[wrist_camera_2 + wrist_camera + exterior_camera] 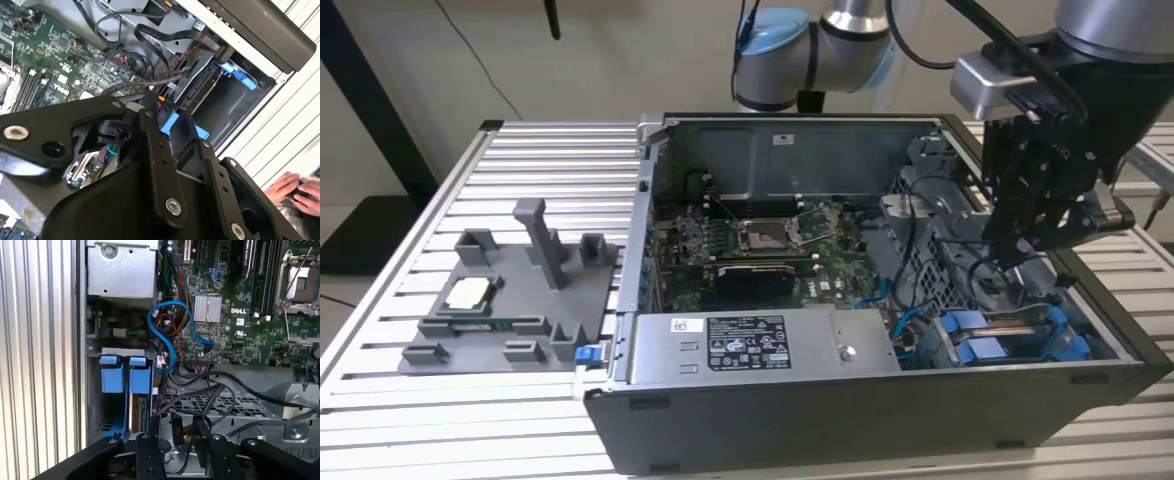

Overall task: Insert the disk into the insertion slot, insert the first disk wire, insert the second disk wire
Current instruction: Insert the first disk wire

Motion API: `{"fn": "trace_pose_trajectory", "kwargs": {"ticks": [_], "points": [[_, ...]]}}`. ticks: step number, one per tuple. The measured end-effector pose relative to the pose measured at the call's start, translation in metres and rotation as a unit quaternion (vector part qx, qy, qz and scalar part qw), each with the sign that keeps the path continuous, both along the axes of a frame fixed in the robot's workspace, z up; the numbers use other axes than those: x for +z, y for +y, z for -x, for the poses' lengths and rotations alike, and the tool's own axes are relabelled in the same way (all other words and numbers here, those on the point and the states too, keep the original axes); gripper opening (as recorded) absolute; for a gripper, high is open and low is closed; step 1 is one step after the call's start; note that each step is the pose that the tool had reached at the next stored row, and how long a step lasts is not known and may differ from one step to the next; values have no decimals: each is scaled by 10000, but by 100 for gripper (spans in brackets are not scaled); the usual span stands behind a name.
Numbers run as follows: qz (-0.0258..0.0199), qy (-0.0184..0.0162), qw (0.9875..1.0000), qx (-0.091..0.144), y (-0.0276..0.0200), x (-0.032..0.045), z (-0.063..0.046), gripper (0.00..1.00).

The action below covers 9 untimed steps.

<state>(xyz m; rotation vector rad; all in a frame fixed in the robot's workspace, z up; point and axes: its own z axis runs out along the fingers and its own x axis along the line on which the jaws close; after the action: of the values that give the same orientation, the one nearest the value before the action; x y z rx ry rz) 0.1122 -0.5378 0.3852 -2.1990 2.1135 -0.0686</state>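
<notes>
The disk (1003, 340) sits in its blue carrier inside the insertion slot (94, 405), at the corner of the computer case (854, 415) on the exterior view's right.
The gripper (1017, 255) hangs inside the case just above that bay, among loose black cables (220, 390). Its claw is partly spread and not pinching anything. A blue cable (167, 340) loops beside the motherboard (774, 240), and a person's hand (295, 190) lies outside the case.
</notes>
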Motion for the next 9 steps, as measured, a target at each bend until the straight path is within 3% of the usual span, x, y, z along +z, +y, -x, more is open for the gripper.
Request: {"fn": "trace_pose_trajectory", "kwargs": {"ticks": [1,9], "points": [[1,-3,10000,2,1,0,4,31],[-7,-39,10000,14,5,-8,21,29]]}}
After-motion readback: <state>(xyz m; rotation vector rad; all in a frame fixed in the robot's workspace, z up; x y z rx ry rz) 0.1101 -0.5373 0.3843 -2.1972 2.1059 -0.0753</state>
